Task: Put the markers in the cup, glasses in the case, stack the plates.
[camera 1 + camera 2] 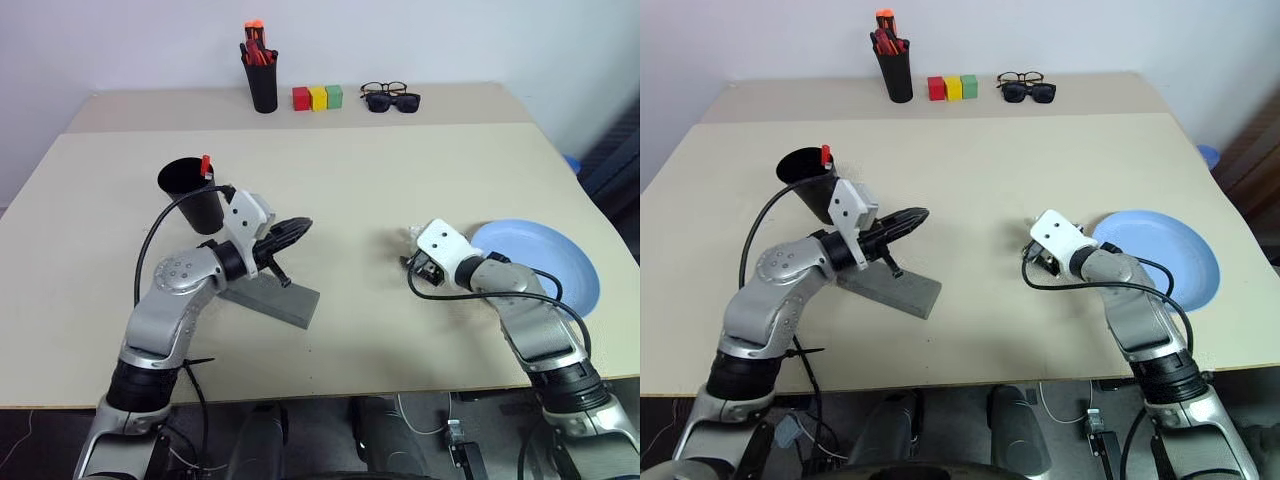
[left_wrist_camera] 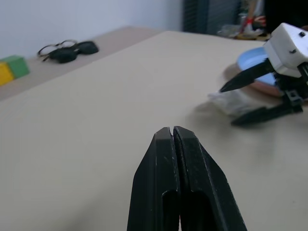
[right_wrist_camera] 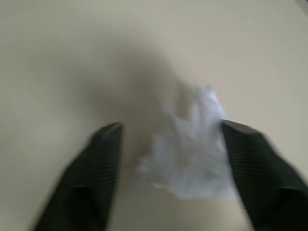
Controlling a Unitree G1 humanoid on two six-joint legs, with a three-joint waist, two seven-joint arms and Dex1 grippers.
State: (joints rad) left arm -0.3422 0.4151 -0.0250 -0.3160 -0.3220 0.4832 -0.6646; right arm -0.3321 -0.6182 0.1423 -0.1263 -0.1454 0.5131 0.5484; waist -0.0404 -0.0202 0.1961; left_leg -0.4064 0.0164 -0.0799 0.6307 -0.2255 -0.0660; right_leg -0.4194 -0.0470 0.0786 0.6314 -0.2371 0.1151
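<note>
Progress check, going from my side of the table (image 1: 380, 170) outward: the grey case (image 1: 275, 298) lies nearest, on the left under the left arm, and I can't tell whether it's open or what's in it. Just above it the left gripper (image 1: 303, 226) hangs level with its jaws pressed tight together and nothing between them. Over on the right, the right gripper (image 3: 171, 126) has its jaws spread apart, straddling a whitish crumpled see-through thing (image 3: 192, 154) on the tabletop without gripping it. That blur is crumpled clear plastic, not the wire-frame glasses, so I'd count that part as not finished. Right of it sits the light blue plate (image 1: 560, 260). A bit further back on the left is the black cup (image 1: 195, 200) with the red-capped marker (image 1: 205, 164) poking out, so at least one marker looks done; whether the black-capped marker is in there too, no idea. Way at the back are the pen holder (image 1: 263, 85), coloured blocks (image 1: 317, 97), black-framed glasses (image 1: 384, 88) and sunglasses (image 1: 392, 102), all just sitting there. View differences: from the head the plate reads as plain blue, but the left wrist view catches a pinkish edge (image 2: 263, 86) under it, so my guess is the plates are stacked. The right wrist view is what gives the straddle.
</note>
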